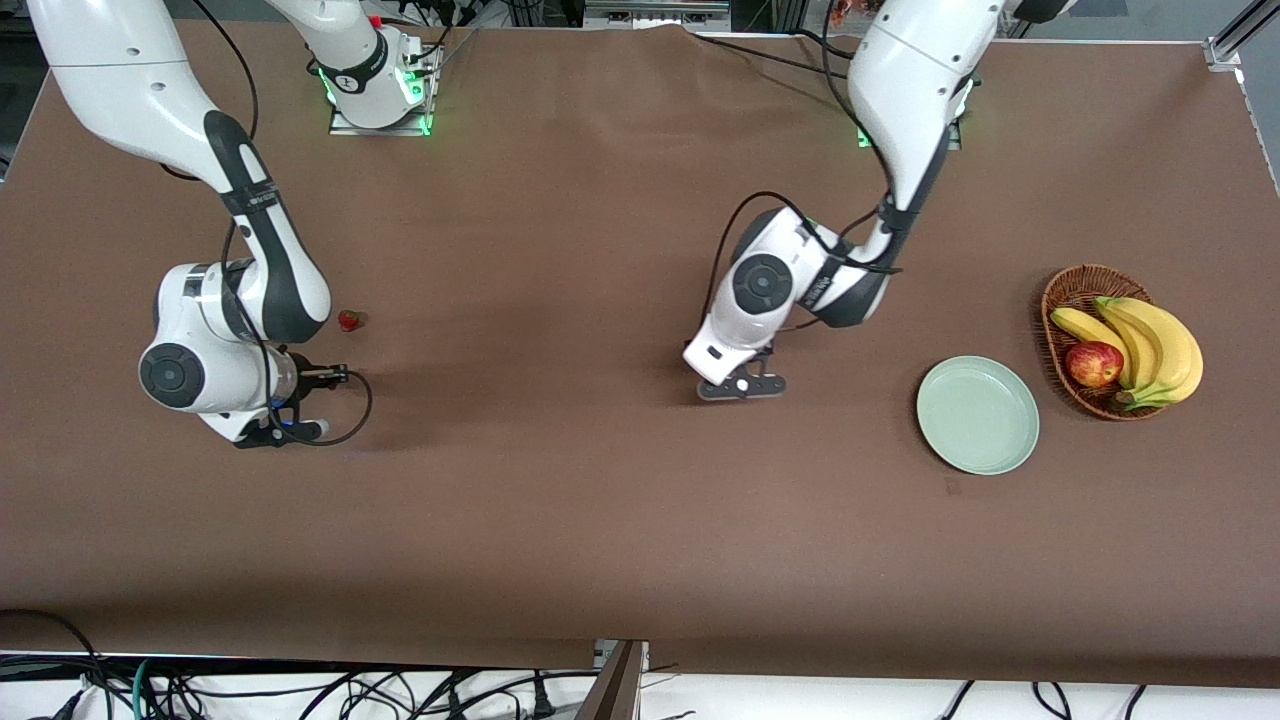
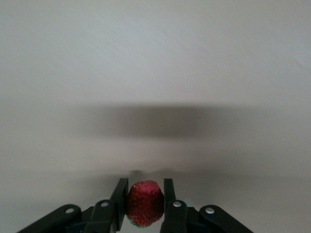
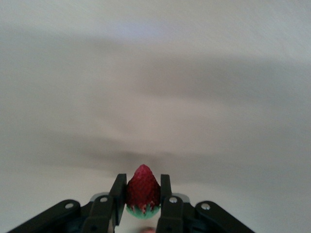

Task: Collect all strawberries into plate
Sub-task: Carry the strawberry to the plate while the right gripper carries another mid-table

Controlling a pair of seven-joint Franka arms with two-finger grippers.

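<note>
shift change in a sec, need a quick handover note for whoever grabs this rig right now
Left gripper: shut on a strawberry, low over the middle of the table.
Right gripper: shut on a second strawberry, low at the right arm's end of the table.
Third strawberry lies loose on the table beside the right arm.
Plate holds no berries; it sits beside the basket of fruit at the left arm's end.
Done: two berries gripped.
Left: carry both to the plate, then fetch the third.
</note>
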